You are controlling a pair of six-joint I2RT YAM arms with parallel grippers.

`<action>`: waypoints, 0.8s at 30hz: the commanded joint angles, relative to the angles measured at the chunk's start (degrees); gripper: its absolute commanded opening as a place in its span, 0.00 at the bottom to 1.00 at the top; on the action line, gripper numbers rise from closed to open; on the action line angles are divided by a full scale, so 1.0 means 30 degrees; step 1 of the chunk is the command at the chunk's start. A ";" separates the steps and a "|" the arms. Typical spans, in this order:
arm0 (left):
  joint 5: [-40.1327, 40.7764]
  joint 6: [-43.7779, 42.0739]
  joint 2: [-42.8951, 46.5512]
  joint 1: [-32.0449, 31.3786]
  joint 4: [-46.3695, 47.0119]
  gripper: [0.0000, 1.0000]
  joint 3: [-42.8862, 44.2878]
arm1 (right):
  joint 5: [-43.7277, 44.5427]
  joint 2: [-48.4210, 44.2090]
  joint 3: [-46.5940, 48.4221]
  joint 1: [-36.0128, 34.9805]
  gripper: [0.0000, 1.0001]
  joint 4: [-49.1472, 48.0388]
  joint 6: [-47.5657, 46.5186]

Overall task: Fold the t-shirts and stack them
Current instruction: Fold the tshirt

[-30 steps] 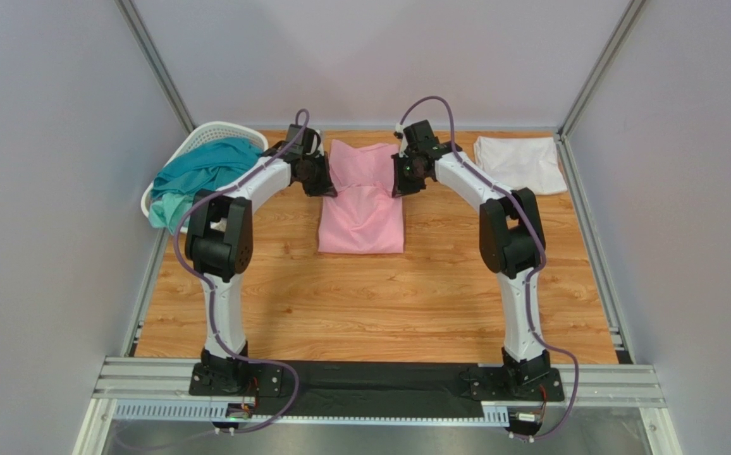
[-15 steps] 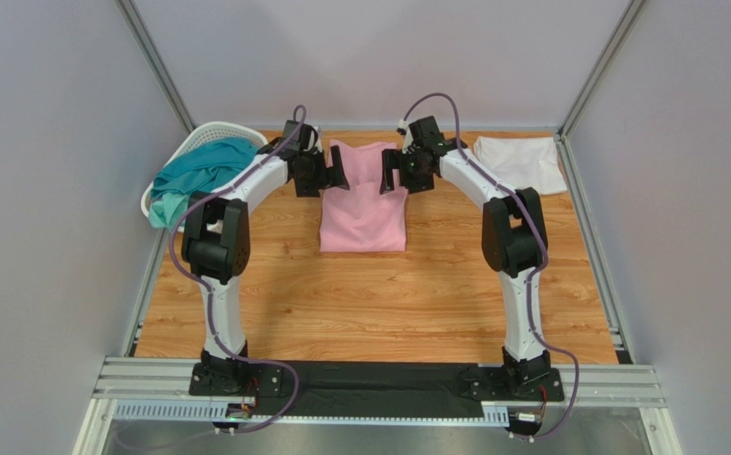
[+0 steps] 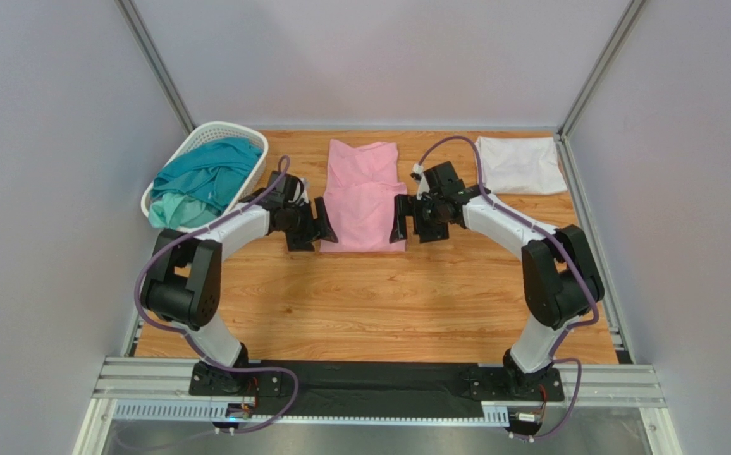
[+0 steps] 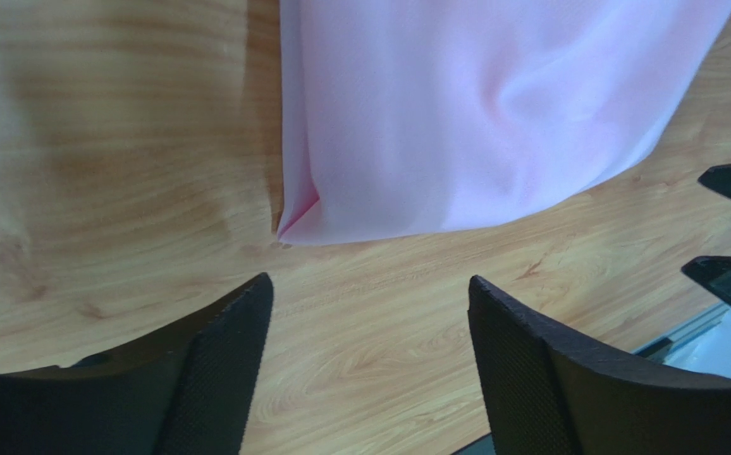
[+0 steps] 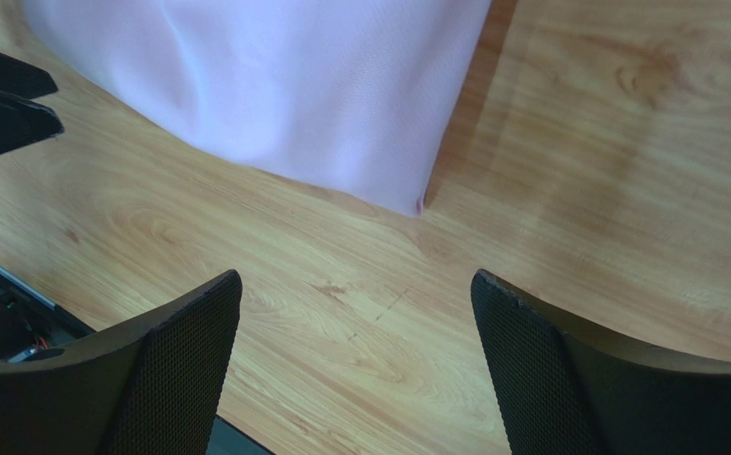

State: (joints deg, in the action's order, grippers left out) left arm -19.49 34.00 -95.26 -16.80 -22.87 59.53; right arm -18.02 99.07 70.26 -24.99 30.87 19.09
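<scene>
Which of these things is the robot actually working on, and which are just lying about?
Part of the job: pink t-shirt, mid-table; white t-shirt, far right corner; teal t-shirt, heaped in the white basket.
Just lying about: the white basket itself; the wooden table.

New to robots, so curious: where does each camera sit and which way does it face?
Top: above and behind the arms, looking down on the table; both arms show, the pink t-shirt between left pincer and right pincer.
Left wrist: on the left arm, facing the shirt's near left corner; its own fingers show.
Right wrist: on the right arm, facing the near right corner; its own fingers show.
Shared: both wrist views show the pink hem and the other pincer's tips.
</scene>
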 commanded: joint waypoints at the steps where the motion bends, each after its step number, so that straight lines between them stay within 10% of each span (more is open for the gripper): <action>1: -0.0478 0.0415 -0.0061 -0.0085 0.1208 0.78 -0.0359 | -0.0613 -0.0064 -0.0830 -0.0048 0.91 -0.1530 0.0521; 9: 0.0985 0.0357 -0.1231 -0.0056 0.0682 0.40 -0.0331 | -0.0936 0.1311 -0.1125 -0.0311 0.69 -0.2322 0.0491; 20: 0.1574 0.0504 -0.3020 -0.0026 0.0241 0.35 0.0196 | -0.0672 0.3305 -0.0188 -0.0370 0.47 -0.2469 0.0258; 24: 0.1223 0.0240 -0.3314 -0.0026 0.0212 0.02 0.0577 | -0.0760 0.3569 -0.0158 -0.0370 0.31 -0.2498 0.0170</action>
State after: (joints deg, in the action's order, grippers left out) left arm -17.10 35.81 -103.44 -16.78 -21.65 59.96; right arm -20.18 108.79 68.18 -25.80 25.17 20.03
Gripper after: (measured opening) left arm 0.080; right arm 0.334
